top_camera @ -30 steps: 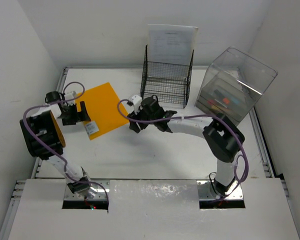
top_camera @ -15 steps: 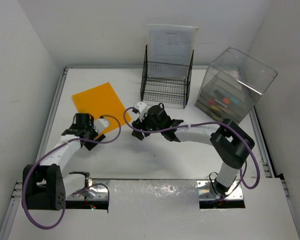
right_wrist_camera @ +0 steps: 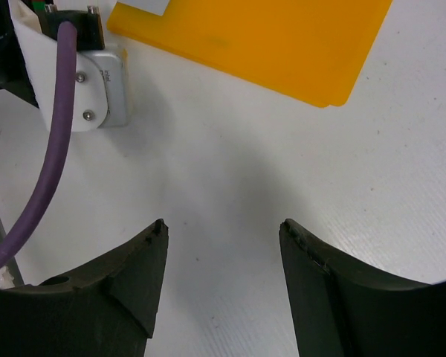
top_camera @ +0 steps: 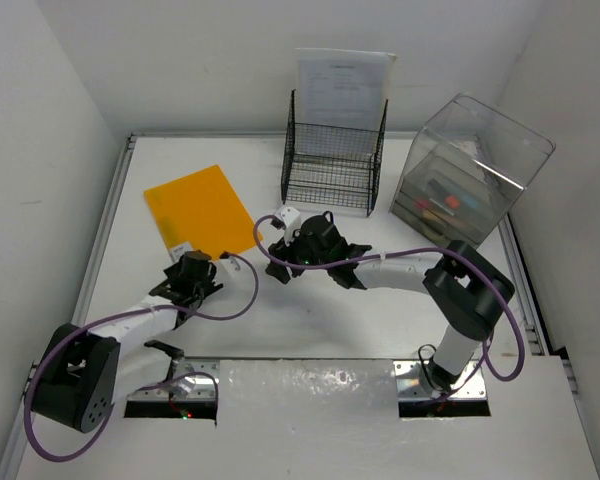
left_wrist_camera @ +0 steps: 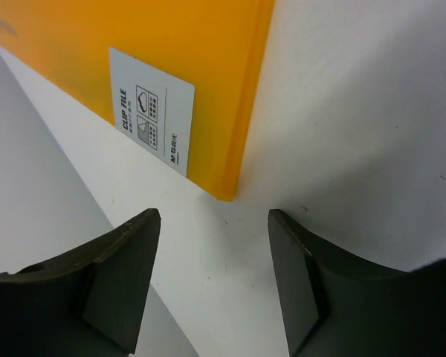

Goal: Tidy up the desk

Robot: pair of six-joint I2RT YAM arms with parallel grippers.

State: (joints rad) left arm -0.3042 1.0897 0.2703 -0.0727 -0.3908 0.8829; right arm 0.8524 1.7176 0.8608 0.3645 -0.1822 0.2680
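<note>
The desk [top_camera: 310, 315] is a white tabletop with metal rails. An orange clip file [top_camera: 195, 208] lies flat on its left part. My left gripper [top_camera: 192, 270] is open and empty, low over the desk just in front of the file's near corner. In the left wrist view the gripper [left_wrist_camera: 214, 219] has that corner [left_wrist_camera: 230, 190] and a white label [left_wrist_camera: 152, 119] just ahead of the tips. My right gripper [top_camera: 283, 262] is open and empty, right of the file. In the right wrist view the gripper [right_wrist_camera: 223, 227] is over bare desk, with the file [right_wrist_camera: 282, 37] beyond.
A black wire-mesh rack [top_camera: 334, 160] with a paper sheet [top_camera: 342, 85] stands at the back centre. A clear plastic drawer box [top_camera: 470, 165] holding coloured items stands at the back right. White walls close in left, right and behind. The left arm's purple cable [right_wrist_camera: 30, 201] shows in the right wrist view.
The file stayed in place on the desk. My left arm stayed low and drew its gripper toward the near edge, off the file. My right gripper shifted slightly toward the near side.
</note>
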